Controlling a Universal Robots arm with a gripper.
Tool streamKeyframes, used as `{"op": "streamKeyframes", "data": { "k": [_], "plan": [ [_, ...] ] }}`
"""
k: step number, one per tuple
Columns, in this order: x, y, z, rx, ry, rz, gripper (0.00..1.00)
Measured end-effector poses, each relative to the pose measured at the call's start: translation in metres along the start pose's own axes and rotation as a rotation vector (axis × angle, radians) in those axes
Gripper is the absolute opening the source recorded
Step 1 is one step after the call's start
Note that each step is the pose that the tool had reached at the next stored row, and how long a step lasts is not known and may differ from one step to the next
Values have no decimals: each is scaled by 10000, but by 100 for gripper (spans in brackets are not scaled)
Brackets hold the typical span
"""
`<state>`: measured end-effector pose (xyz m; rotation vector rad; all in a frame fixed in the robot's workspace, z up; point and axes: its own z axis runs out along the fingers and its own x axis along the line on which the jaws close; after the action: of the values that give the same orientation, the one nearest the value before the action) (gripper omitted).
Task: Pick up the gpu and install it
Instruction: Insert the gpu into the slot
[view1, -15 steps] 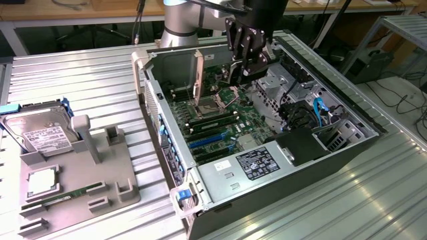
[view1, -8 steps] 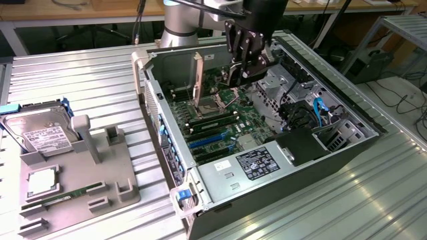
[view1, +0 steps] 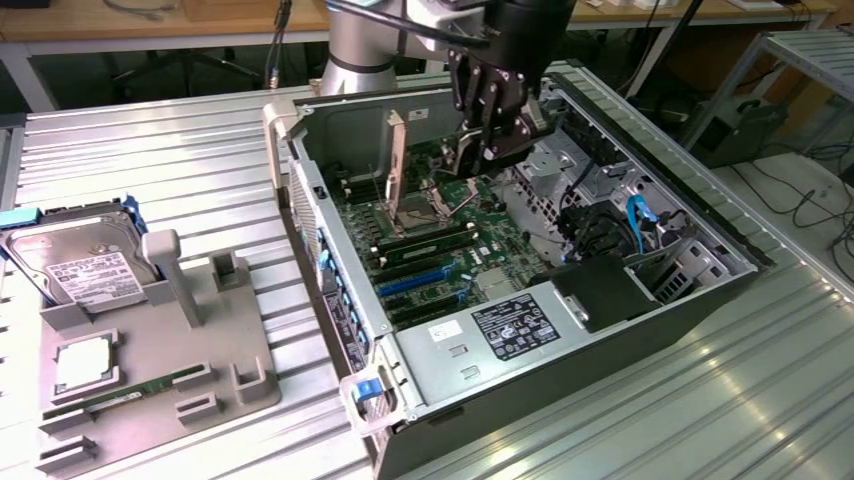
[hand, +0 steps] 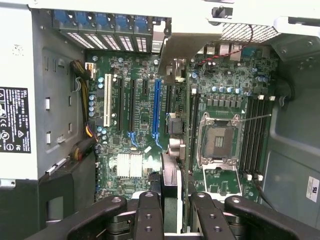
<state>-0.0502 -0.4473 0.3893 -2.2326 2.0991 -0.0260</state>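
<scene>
1. While you watched, the gripper (view1: 491, 150) hung inside the open computer case (view1: 694, 290), its fingers (hand: 148, 220) clamped on the gpu (view1: 396, 160).
2. That card stood on edge above the motherboard (hand: 145, 135), its pale bracket toward the case's rear wall, near the blue slot (hand: 157, 112).
3. You should have judged it light, stiff and fragile: best gripped by its top edge, clear of the components.
4. The hard drive (view1: 83, 262) rested on the grey holder (view1: 160, 380), well apart.

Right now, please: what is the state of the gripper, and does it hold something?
Gripper: closed on the gpu, held on edge above the motherboard inside the open computer case.
</scene>
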Motion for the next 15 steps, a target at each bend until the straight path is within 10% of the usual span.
{"op": "streamKeyframes", "data": {
  "k": [15],
  "plan": [
    [3,5,77,-2,-4,-54,27]
  ]
}}
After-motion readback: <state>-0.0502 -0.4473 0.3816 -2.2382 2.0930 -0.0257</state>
